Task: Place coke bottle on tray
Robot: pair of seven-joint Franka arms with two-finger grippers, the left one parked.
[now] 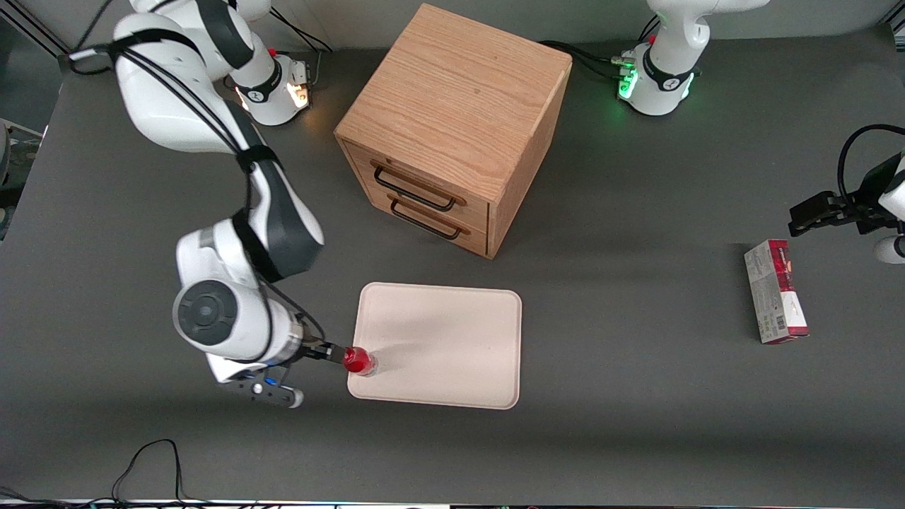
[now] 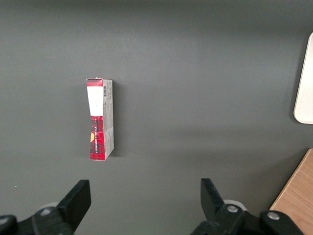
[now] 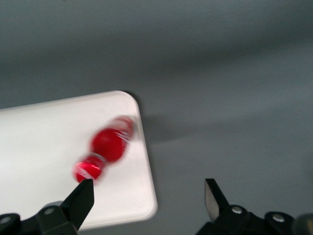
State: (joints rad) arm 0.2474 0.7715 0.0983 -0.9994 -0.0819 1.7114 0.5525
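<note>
Hand spread wide beside coke bottle (on tray corner)

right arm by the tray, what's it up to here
The right arm's gripper is raised high beside the tray, at the corner nearest the working arm's end. Its fingers are open and the coke bottle stands free on that corner, close to the rim, so the placing looks done. The wooden drawer cabinet is farther from the camera; a red-and-white carton lies toward the parked arm's end.
</note>
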